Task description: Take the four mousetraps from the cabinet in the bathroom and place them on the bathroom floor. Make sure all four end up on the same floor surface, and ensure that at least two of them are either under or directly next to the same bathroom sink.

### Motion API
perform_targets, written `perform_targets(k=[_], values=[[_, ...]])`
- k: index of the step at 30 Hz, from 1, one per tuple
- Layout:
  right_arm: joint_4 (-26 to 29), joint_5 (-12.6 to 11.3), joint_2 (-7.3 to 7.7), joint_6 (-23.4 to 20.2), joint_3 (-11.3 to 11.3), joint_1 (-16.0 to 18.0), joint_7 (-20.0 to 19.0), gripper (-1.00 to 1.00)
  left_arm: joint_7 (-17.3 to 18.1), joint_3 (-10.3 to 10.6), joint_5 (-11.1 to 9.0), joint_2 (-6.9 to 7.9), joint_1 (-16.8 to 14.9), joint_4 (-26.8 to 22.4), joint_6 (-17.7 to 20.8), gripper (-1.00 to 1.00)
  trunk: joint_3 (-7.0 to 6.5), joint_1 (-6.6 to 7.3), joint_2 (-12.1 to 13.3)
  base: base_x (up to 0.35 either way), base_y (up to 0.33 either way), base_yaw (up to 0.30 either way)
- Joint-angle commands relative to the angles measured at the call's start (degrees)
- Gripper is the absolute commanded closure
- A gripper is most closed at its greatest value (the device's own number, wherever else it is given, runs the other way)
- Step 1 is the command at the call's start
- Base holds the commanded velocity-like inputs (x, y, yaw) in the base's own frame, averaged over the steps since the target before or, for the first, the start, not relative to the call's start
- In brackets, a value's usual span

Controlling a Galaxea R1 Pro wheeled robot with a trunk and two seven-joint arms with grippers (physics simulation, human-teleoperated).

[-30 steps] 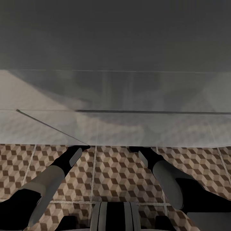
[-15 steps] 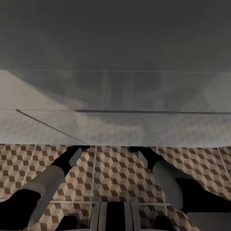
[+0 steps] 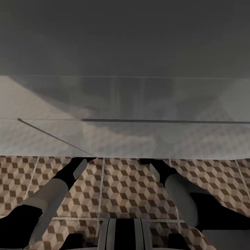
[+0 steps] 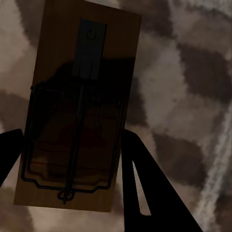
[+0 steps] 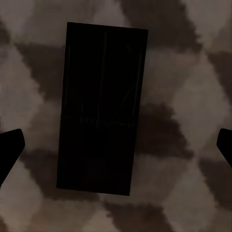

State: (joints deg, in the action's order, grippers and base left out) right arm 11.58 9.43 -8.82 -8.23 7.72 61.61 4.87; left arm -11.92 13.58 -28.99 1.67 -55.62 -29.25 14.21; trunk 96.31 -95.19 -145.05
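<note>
While both my arms reached under the white vanity, each wrist view showed a mousetrap on the bathroom floor; left fingers narrowly flanked theirs, right fingers stood wide apart.

In the head view, the white vanity is covering the front ends of both arms, so the left gripper and the right gripper are showing just in their own wrist views, each cut off by the picture's edges. The left wrist view is showing a mousetrap between dark fingers, though whether they are touching it is unclear. The second mousetrap is lying in deep shadow on the bathroom floor, its wire parts only faintly visible.
</note>
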Motion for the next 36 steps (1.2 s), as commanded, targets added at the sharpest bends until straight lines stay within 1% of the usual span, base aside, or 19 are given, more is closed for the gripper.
perform_targets(k=[1, 36], values=[[0.11, 0.59, -0.06, -0.32, 0.46, 0.00, 0.05, -1.00, -0.49, 0.48, -0.54, 0.09, -0.01, -0.16, 0.20, 1.00, 0.03, 0.01, -0.01, 0.000, 0.000, 0.000], [0.11, 0.59, -0.06, -0.29, 0.46, -0.01, 0.05, -1.00, -0.47, 0.48, -0.54, 0.09, -0.01, -0.57, 0.19, 1.00, 0.03, 0.01, -0.01, 0.000, 0.000, 0.000]])
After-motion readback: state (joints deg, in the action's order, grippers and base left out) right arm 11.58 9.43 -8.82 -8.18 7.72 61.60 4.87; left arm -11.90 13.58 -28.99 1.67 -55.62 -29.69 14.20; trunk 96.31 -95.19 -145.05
